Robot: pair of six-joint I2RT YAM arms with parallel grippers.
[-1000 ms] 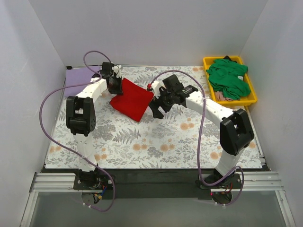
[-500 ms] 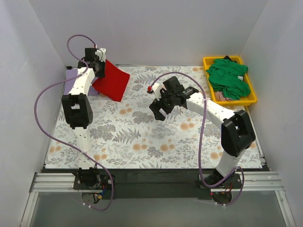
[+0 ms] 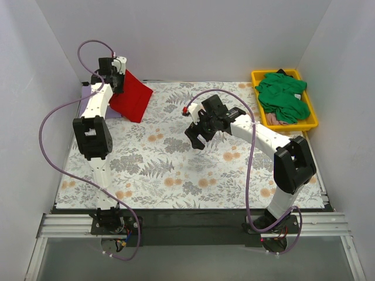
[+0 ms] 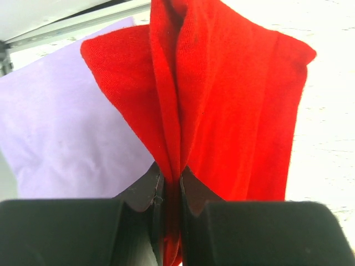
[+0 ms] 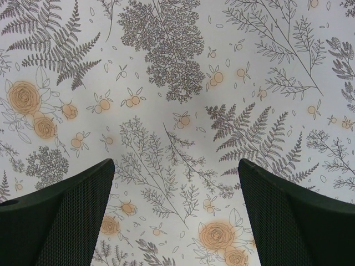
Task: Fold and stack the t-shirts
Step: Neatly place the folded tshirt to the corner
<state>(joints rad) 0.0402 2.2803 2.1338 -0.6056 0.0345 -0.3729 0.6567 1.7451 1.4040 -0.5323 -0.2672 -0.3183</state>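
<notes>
My left gripper is shut on the folded red t-shirt and holds it in the air at the table's far left corner. In the left wrist view the red t-shirt hangs from the pinched jaws of my left gripper, over the pale lavender t-shirt. The lavender t-shirt lies flat in the far left corner, mostly hidden by the arm. The green t-shirt lies crumpled in the yellow tray. My right gripper is open and empty above the floral cloth; its fingers frame only bare cloth.
The floral table cloth covers the table. A pinkish cloth peeks out under the green shirt in the tray. White walls close in at left, back and right. Purple cables loop over both arms.
My left gripper has carried the red t-shirt from the middle of the table up and left to the far left corner, over the lavender shirt. My right gripper let go of it and stays put.
</notes>
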